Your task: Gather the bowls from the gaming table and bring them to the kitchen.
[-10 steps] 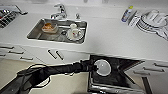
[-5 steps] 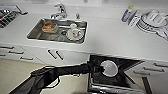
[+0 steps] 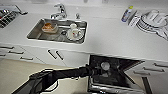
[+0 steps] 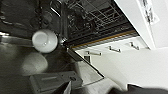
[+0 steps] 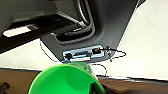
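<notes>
Down inside the open dishwasher (image 3: 130, 63) sits the white bowl (image 3: 105, 65) — a moment ago it was up at the left gripper (image 3: 98, 71), and now it lies deeper in, apart from it. That gripper's fingers are spread with nothing between them, so this bowl looks dropped off. Outside the dishwasher, a green bowl (image 5: 63, 80) waits by the right gripper — held or not, I cannot tell.

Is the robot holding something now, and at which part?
It cannot be told for sure. The green bowl sits close against the right wrist and is probably held, but the place of the hold is hidden.
</notes>
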Controlling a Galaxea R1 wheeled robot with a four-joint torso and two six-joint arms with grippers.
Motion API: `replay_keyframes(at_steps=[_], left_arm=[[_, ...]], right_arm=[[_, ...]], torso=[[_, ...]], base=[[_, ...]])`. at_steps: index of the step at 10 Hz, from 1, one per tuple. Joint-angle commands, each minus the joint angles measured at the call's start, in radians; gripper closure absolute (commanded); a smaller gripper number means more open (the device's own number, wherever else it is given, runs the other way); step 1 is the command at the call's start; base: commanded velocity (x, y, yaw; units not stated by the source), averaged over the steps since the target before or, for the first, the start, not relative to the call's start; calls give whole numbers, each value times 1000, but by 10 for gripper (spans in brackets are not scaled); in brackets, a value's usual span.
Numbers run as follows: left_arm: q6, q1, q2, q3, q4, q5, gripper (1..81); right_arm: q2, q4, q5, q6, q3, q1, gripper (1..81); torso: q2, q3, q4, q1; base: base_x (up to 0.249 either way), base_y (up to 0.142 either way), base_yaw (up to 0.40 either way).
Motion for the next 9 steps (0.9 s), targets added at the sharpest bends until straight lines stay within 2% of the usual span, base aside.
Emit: replay_keyframes(at_steps=[1, 3, 4, 5, 6, 7, 8, 9], left_arm=[[22, -90, -43, 120, 13, 7, 10], [25, -25, -196, 272, 73, 29, 10], [33, 27, -284, 355, 120, 73, 10], [63, 97, -373, 430, 156, 86, 10], [109, 177, -446, 473, 165, 85, 10], [163, 252, -492, 489, 169, 85, 10], [197, 327, -521, 490, 171, 85, 10], [246, 403, -544, 484, 171, 83, 10]], right_arm=[[-17, -8, -39, 4, 11, -29, 811], [-94, -6, 0, 9, 69, -28, 811], [-165, -6, 42, 10, 133, -29, 811], [-256, -8, 78, 10, 211, -31, 811], [-343, -2, 103, 19, 292, -29, 811], [-428, -3, 117, 45, 363, -26, 811], [-491, -6, 135, 70, 416, -19, 811], [-575, -2, 175, 88, 473, -11, 811]], torso=[[0, 0, 0, 0], [0, 0, 0, 0], [0, 0, 0, 0], [0, 0, 0, 0], [0, 0, 0, 0], [0, 0, 0, 0], [0, 0, 0, 0], [0, 0, 0, 0]], base=[[0, 0, 0], [0, 0, 0], [0, 0, 0], [0, 0, 0], [0, 0, 0], [0, 0, 0], [0, 0, 0], [0, 0, 0]])
